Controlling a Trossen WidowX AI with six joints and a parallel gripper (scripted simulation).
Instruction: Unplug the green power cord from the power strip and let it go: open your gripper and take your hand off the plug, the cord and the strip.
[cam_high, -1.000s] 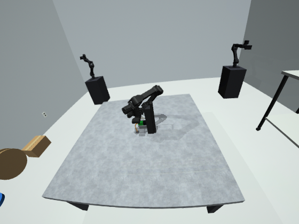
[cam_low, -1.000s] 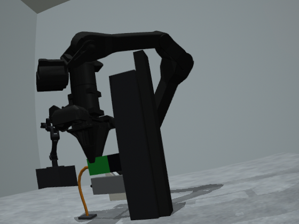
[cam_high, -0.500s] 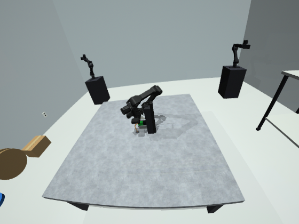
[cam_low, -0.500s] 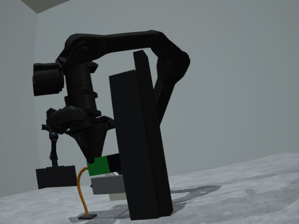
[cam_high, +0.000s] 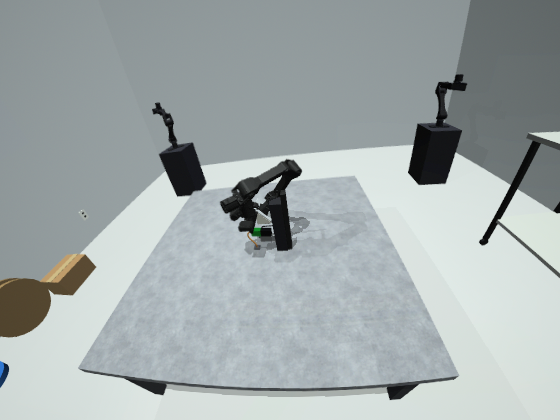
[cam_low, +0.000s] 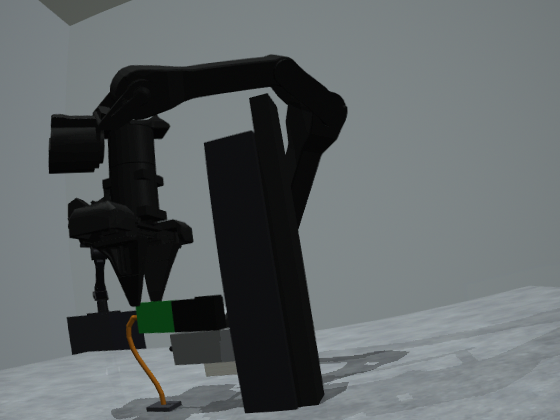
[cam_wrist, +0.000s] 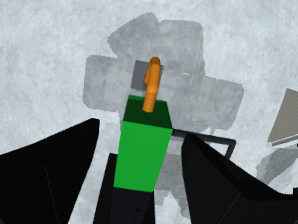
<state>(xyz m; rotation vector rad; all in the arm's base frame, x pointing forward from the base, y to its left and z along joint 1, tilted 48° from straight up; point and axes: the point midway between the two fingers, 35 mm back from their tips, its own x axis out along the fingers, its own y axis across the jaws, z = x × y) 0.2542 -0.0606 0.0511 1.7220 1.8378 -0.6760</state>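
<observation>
Seen from the side, the orange cord rises from a small foot on the table at far left and runs into the green end of the plug. The plug lies level, with its long axis running left to right, its green end outward and its black end towards the upright black power strip. It appears to rest on a grey block beside the strip's foot.

The gripper hangs straight down over the green end, its tips at the plug's top edge. In the wrist view the two fingers stand about half open on either side of the green body. A pale strip of table shows in each gap, so they grip nothing. The plug's black end shows only partly in that view, which does not tell whether it is out of the socket.

The plug sits directly below and between the fingers, in line with the gap. The way clear is therefore judged to be straight up, away from plug, cord and strip alike. A sideways exit risks nudging the plug or brushing the strip close by on the right.
</observation>
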